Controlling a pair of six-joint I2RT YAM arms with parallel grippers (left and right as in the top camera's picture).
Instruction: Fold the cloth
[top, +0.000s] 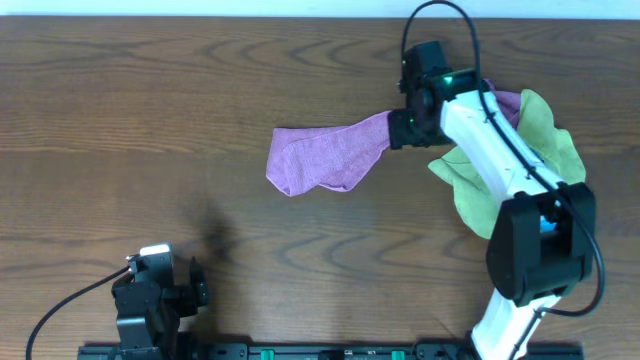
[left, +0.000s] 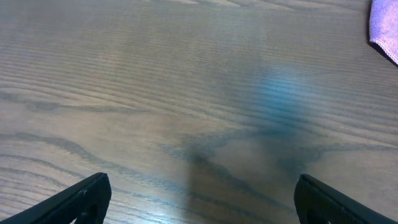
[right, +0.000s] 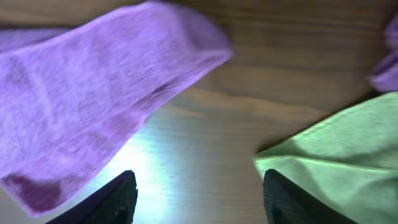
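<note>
A purple cloth (top: 325, 155) lies crumpled on the wooden table, stretching from the middle toward the right. My right gripper (top: 405, 128) hovers over its right end, open and empty. In the right wrist view the purple cloth (right: 93, 106) fills the left, and bare table shows between the open fingers (right: 199, 196). My left gripper (top: 190, 285) rests near the front left edge, open and empty. The left wrist view shows its fingers (left: 202, 199) over bare wood, with a corner of the purple cloth (left: 385, 28) at the top right.
A green cloth (top: 510, 165) lies crumpled at the right under my right arm; it also shows in the right wrist view (right: 339, 162). More purple fabric (top: 505, 105) shows beside it at the far right.
</note>
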